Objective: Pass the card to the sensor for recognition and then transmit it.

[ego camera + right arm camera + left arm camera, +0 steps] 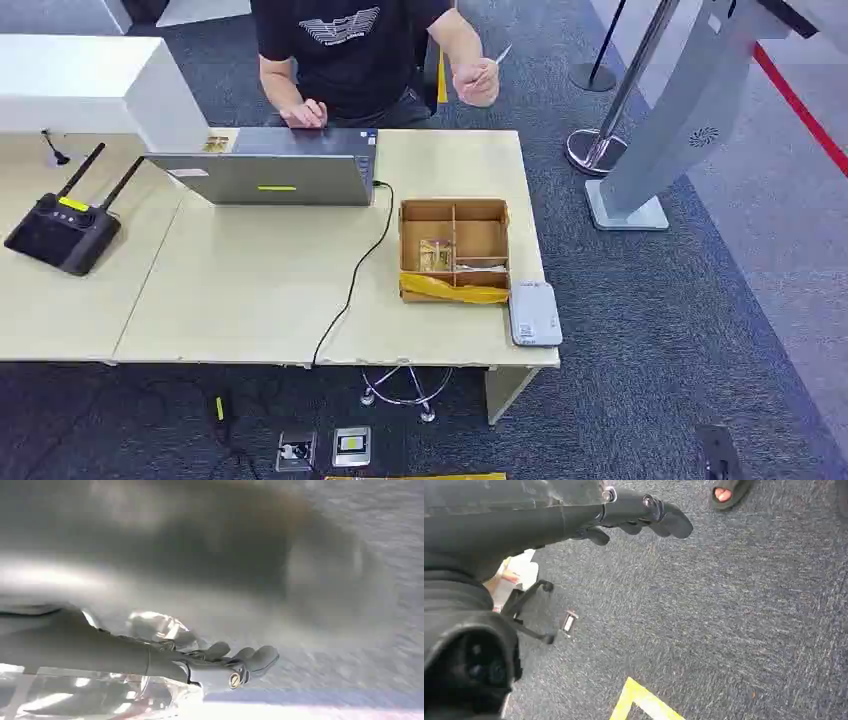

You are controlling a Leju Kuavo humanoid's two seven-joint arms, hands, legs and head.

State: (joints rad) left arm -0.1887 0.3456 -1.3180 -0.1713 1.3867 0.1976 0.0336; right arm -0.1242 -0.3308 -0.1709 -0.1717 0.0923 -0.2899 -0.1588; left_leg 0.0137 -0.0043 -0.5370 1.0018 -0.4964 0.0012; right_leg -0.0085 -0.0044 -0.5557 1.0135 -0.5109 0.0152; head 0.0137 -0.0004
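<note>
card (pixel 503 53): pinched upright in a person's raised hand (pixel 477 81) beyond the far table edge, well apart from the robot. card reader (pixel 534 313): grey slab at the near right corner of the table (pixel 250 290), just beside the divided cardboard box (pixel 454 249). left hand (pixel 639 517): hangs over carpet, holding nothing, fingers loosely extended. right hand (pixel 225 662): also holding nothing, fingers loosely extended, view blurred. risks, as judged: a thin card offered edge-on may slip at handover; the reader overhangs the table edge and may be nudged off; the laptop (pixel 262 178) cable (pixel 350 290) lies near the reach path. legible writing: none; the laptop's yellow label and the shirt print are too small to read.
</note>
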